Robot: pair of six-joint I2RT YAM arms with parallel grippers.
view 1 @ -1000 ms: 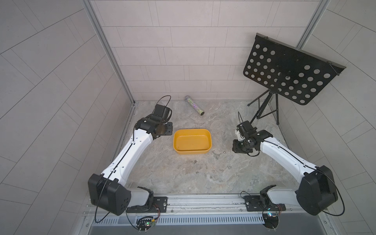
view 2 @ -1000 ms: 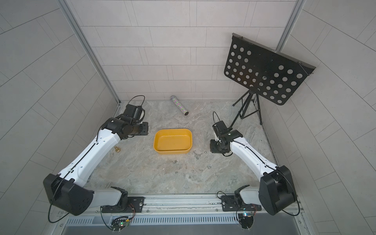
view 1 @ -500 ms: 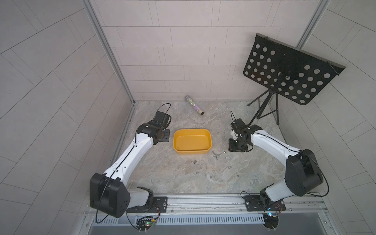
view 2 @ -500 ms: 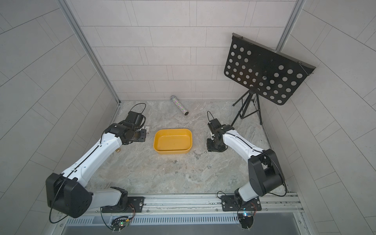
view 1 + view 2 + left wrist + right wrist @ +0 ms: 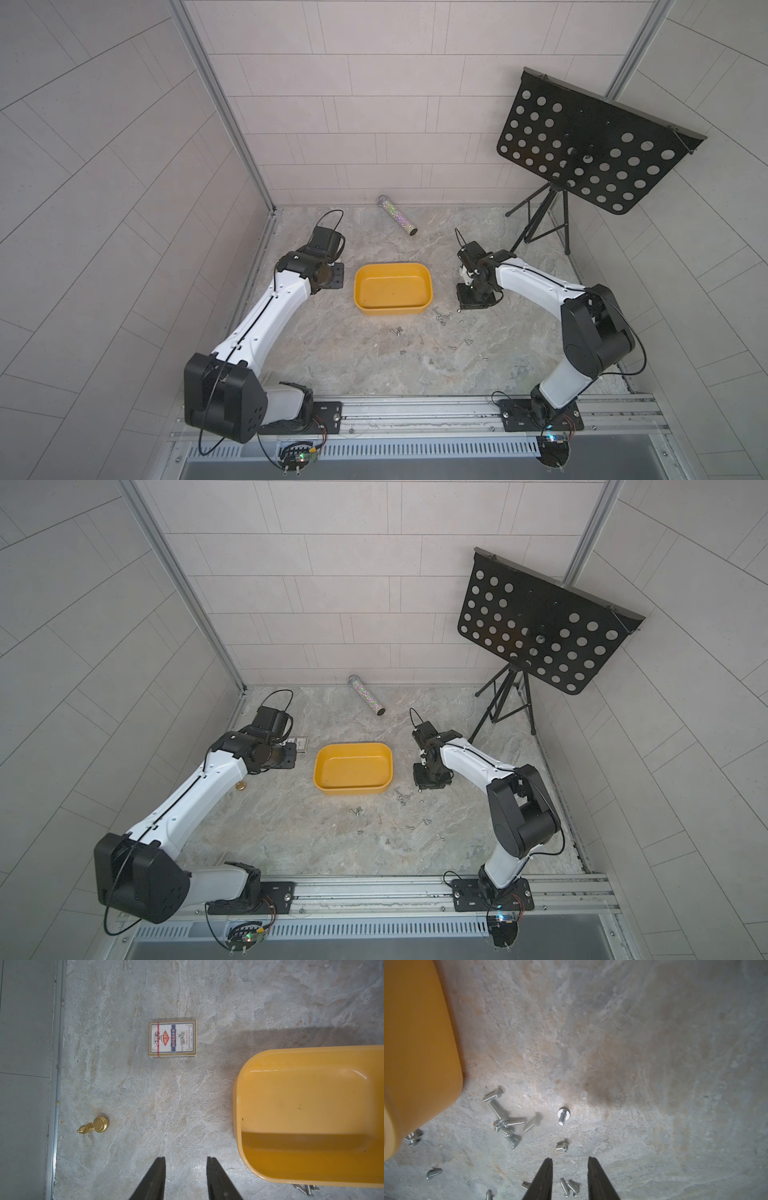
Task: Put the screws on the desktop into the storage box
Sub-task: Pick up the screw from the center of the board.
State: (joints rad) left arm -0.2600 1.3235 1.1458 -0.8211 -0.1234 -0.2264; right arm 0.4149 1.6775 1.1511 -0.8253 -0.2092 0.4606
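Left pincer: its two dark fingers stand apart, with bare desktop showing in the gap; nothing is held. Right pincer: fingers parted by a similar gap, nothing clamped; loose screws lie on the desktop under and just ahead of its tips, two of them showing in the gap itself.

In both top views the left arm reaches from its base at 7 o'clock on the desktop, wrist bent down, pincer at 9 o'clock of the yellow storage box; the right arm rises from 5 o'clock, elbow high, forearm reaching inward, pincer pointing down at 3 o'clock of the box.

The screws are all on the desktop, scattered from 5 o'clock of the box, thickest just beside its corner; the box appears to hold none.

A printed card box at 10 o'clock of the storage box reads "HIGH QUALITY"; its other characters are too small to read; a small brass piece stands near the left wall; a glitter tube lies at 12 o'clock; a black music stand stands at 2 o'clock.
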